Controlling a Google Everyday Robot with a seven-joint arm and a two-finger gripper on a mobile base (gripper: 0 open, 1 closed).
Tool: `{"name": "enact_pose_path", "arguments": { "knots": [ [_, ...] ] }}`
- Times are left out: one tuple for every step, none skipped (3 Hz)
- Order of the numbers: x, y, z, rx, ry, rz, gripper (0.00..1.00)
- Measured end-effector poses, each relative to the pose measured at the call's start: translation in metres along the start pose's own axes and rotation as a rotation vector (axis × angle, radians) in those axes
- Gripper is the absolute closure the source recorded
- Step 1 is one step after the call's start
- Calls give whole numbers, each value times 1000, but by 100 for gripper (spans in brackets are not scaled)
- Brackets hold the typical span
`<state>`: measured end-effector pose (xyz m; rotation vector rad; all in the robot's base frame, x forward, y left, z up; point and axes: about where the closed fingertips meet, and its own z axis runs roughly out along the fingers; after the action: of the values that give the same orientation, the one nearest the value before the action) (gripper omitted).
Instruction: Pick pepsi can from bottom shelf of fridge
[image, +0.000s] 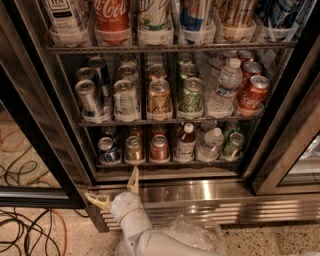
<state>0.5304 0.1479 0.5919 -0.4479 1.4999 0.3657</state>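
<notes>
Approach step, nothing grasped yet. Gripper hovering low in front of steel base of fridge, fingers spread wide, holding nothing. Pepsi can standing at front left of bottom shelf, just beside brownish can on its right. Gripper sitting below shelf edge, apart from can. Next move probably calling for raising wrist to shelf height, levelling fingers, reaching straight into left lane (tight gap to brownish neighbour, easy to nudge), then closing round can body.
</notes>
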Motion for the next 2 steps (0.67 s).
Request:
{"name": "enact_pose_path", "arguments": {
  "knots": [
    [5,-1,24,4,-11,12,0],
    [5,-1,24,4,-11,12,0]
  ]
}}
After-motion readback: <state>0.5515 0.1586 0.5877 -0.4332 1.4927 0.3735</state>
